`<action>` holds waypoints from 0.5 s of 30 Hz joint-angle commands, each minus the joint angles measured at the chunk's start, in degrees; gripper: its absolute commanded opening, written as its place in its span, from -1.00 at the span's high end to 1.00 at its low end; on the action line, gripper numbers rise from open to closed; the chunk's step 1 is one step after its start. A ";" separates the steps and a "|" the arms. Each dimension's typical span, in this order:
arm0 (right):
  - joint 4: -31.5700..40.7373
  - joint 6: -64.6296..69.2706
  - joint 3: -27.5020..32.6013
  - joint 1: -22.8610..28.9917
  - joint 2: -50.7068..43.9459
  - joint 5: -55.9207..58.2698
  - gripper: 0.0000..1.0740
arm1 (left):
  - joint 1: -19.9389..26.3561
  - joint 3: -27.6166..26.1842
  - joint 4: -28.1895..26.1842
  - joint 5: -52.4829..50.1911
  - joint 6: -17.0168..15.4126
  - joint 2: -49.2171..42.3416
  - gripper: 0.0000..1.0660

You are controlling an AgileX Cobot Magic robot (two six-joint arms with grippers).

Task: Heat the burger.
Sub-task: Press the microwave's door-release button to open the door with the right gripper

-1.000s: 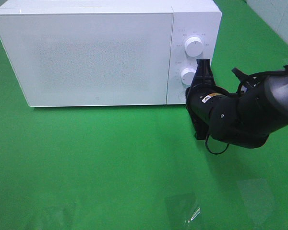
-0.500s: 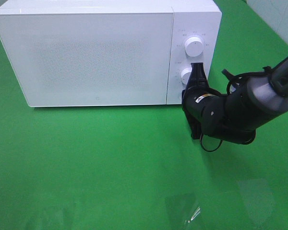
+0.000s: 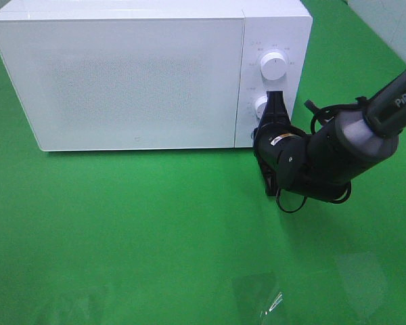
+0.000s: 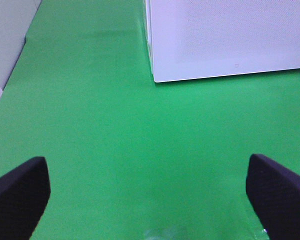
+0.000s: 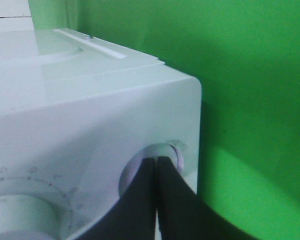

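Burger is not in sight in any view: not on the green surface (image 3: 135,230), and not in either tool. My judgement is that it sits inside the microwave (image 3: 149,8), which fills the upper left of the high view. Its door (image 3: 128,81) is flush shut, which fits food already loaded. The door is a frosted white panel and nothing shows through it, so the burger's look, its buns, lettuce and cheese, cannot be described from here.

The right tool (image 3: 277,100) reaches in from the right of the high view to the control panel at upper centre-right. Its two fingers are pressed together into a narrow wedge and hold nothing. Their tips rest against the rim of the lower knob (image 3: 261,105), just below the upper knob (image 3: 273,66). The closed wedge probably serves to nudge or press that knob to start the heating, not to pinch it. Whether the tips bear on the knob or only touch it, I cannot tell.

The left tool (image 4: 145,170) is spread wide and empty, low over bare surface near the microwave's left corner, well apart from the controls. It appears parked out of the way.
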 commanded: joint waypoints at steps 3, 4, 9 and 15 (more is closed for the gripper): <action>-0.06 -1.72 -1.15 -0.34 -0.11 -7.33 1.00 | 0.06 0.17 0.00 -0.06 0.06 -1.38 -0.88; -0.29 -1.72 -1.15 -0.34 -0.11 -9.45 1.00 | 0.06 0.17 0.00 -0.06 0.06 -1.38 -0.88; 0.06 0.40 -1.15 -0.34 -0.11 -13.35 1.00 | 0.06 0.17 0.00 -0.06 0.06 -1.38 -0.88; 2.12 0.11 -1.43 -0.34 -0.11 -17.70 1.00 | 0.06 0.17 0.00 -0.06 0.06 -1.38 -0.88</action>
